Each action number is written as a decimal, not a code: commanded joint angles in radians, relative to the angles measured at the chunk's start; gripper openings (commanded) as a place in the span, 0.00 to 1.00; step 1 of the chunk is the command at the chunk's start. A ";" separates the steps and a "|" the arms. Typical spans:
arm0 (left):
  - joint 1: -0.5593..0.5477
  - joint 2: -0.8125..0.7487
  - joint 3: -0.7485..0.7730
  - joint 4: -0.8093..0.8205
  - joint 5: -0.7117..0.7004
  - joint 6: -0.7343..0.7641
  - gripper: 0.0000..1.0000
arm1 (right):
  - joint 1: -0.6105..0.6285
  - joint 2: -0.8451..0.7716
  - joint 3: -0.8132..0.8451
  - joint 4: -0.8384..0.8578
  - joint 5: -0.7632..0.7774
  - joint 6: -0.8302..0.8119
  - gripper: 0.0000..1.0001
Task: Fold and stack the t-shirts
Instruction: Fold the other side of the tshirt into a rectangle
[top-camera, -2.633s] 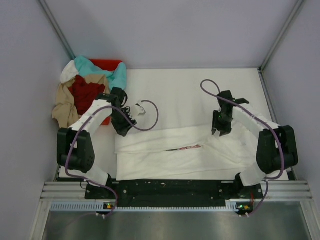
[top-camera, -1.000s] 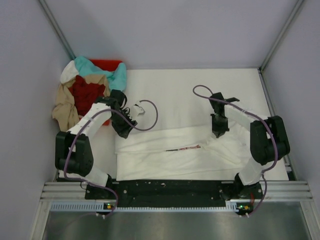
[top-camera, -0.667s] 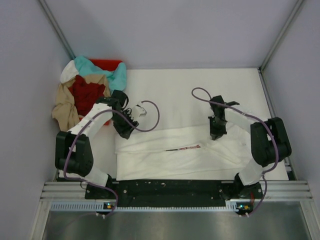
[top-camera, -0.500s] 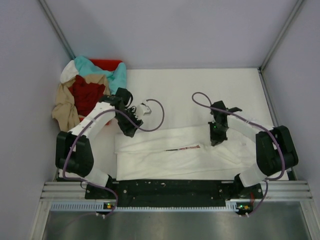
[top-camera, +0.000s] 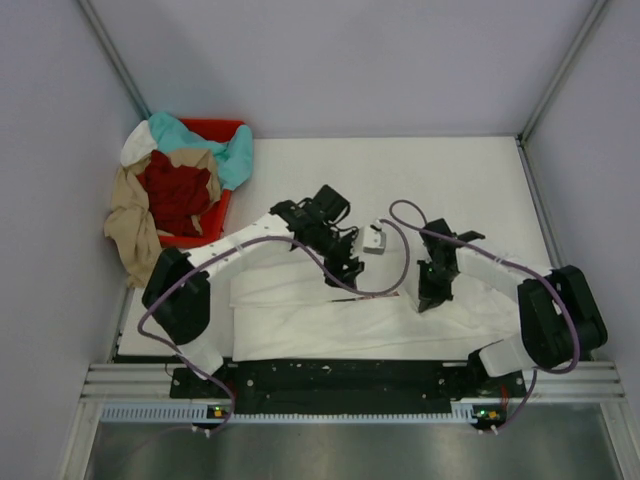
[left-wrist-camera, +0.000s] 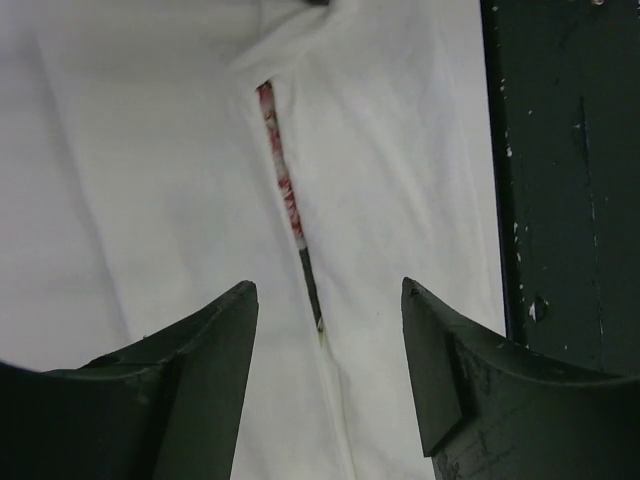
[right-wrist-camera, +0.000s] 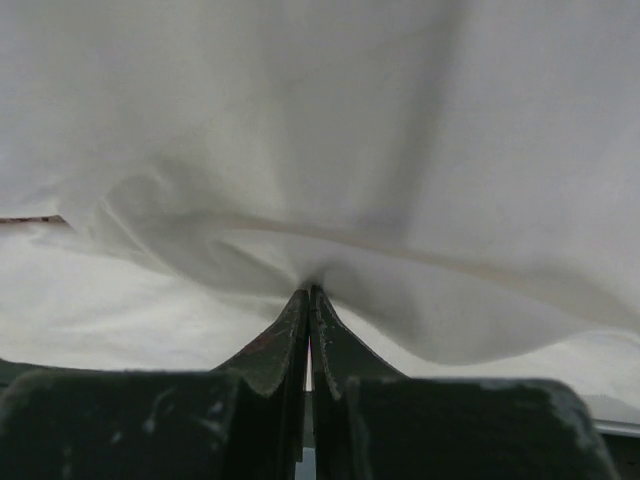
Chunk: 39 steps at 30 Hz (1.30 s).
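At wrist level, right pincer (right-wrist-camera: 308, 296) clamps white t-shirt (right-wrist-camera: 300, 120) while left pincer (left-wrist-camera: 328, 290) gapes above.

White-shelled left arm (top-camera: 245, 243) and right arm (top-camera: 495, 268), black at joints and six-o'clock bases (top-camera: 190, 382); trailing purple cables (top-camera: 404, 203); tipped with scuffed dark-green fingers (left-wrist-camera: 195, 350).

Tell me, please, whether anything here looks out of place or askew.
Yes: the tan t-shirt spills over the red bin, and the white t-shirt lies folded unevenly, a strip of print showing.
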 joint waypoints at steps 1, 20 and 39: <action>-0.146 0.068 0.045 0.179 0.084 0.020 0.64 | 0.005 -0.087 0.002 0.005 -0.076 0.097 0.00; -0.412 0.410 0.260 0.348 -0.134 0.186 0.54 | -0.432 -0.105 0.128 0.046 -0.083 0.010 0.00; -0.441 0.507 0.274 0.342 -0.204 0.209 0.44 | -0.486 0.013 0.073 0.172 -0.099 0.004 0.00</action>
